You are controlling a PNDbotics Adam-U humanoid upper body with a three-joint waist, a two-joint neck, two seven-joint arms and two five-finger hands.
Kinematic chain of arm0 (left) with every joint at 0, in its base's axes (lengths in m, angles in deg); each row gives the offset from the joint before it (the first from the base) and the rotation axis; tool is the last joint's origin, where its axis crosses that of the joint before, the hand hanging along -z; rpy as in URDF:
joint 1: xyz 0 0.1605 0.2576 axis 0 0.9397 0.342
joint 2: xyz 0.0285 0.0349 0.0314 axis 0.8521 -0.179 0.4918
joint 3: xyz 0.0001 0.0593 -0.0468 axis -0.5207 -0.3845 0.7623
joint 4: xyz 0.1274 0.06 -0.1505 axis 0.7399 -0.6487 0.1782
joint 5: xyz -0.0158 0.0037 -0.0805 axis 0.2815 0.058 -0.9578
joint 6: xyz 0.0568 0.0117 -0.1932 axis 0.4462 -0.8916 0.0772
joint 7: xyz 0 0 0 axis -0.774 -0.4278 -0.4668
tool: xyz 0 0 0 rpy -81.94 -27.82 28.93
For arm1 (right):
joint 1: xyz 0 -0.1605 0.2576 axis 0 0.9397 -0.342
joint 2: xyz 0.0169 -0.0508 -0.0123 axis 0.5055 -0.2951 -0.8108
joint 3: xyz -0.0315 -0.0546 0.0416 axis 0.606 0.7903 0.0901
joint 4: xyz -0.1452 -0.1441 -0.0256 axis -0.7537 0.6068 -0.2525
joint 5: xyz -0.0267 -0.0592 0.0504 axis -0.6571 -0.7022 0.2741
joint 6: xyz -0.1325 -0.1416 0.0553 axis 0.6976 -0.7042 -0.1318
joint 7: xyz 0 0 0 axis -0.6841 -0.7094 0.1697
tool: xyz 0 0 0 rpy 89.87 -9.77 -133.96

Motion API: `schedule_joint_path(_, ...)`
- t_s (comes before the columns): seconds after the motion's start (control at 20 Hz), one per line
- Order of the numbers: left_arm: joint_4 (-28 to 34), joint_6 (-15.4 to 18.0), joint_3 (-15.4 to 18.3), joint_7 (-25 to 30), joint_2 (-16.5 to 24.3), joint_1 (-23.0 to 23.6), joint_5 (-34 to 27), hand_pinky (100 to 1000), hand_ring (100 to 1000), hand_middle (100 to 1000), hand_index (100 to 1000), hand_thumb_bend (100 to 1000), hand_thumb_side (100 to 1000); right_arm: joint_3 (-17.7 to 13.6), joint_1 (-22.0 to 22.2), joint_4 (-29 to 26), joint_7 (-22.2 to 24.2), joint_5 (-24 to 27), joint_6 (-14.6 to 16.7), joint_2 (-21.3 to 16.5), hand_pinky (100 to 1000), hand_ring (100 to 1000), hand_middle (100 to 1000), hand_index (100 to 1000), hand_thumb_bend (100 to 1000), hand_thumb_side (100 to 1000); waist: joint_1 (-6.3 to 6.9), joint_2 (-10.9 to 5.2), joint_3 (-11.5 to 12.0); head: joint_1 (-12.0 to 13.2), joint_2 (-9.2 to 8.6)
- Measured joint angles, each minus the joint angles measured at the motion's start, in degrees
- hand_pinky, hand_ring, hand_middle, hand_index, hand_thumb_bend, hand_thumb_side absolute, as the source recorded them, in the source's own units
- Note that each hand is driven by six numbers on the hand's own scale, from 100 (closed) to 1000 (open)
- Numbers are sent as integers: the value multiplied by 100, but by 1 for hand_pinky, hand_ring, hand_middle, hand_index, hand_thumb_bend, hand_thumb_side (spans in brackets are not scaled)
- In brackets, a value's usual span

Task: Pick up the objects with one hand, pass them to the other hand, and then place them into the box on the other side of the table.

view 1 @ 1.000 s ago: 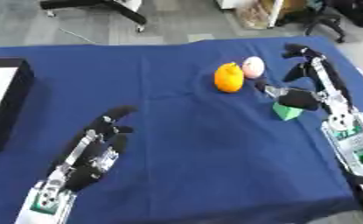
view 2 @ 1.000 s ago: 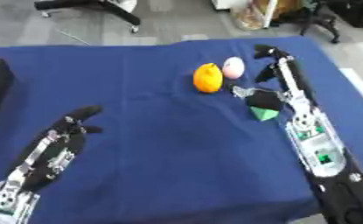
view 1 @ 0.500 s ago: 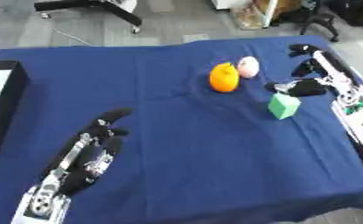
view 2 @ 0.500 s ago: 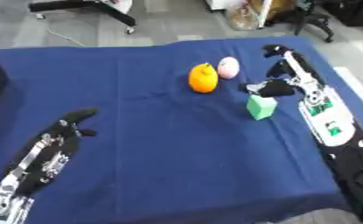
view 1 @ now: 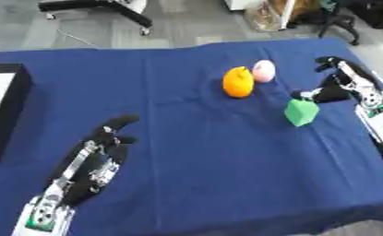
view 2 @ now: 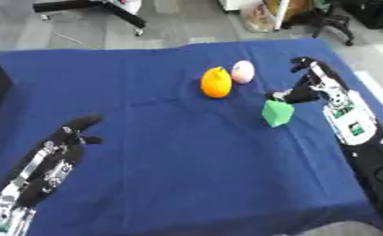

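Right eye view gives the clearest look at the right hand (view 2: 315, 85), which sits at the right side of the dark blue tablecloth (view 2: 186, 161) with its fingers loosely spread and nothing held between them. The small green block with a flat top (view 2: 278, 113) stands on the cloth just below and inward of those fingertips, with the thumb tip close to its upper edge; whether the thumb actually touches it cannot be told. Beyond the fingers, further toward the table's middle, lie the orange rounded fruit-shaped object (view 2: 216, 82) and the pale pink egg-shaped object (view 2: 242, 71), touching or nearly touching each other.

The step in hand looks like the first pick, and the green block is the likeliest target. To do it well, the right hand should bring the thumb to one flat side of the block and the fingers to the opposite side, rather than closing over the flat top, where it could slip out or tip. Closing should wait until the block sits well between thumb and fingers.

The left hand (view 1: 93, 163) rests near the lower left, fingers extended and relaxed, holding nothing; it must come toward the centre to receive. The black-walled box with a white floor (view 1: 4, 108) is at the left edge, beyond the left fingers.
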Motion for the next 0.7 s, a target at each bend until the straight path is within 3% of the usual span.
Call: schedule_joint_path(0.7,0,-1,0,-1,0,3,0,813,1000,894,947,161,751,-30,-100,636,107,-129,99,4,643,515,704,872,664,193,0,-8,2,7,0)
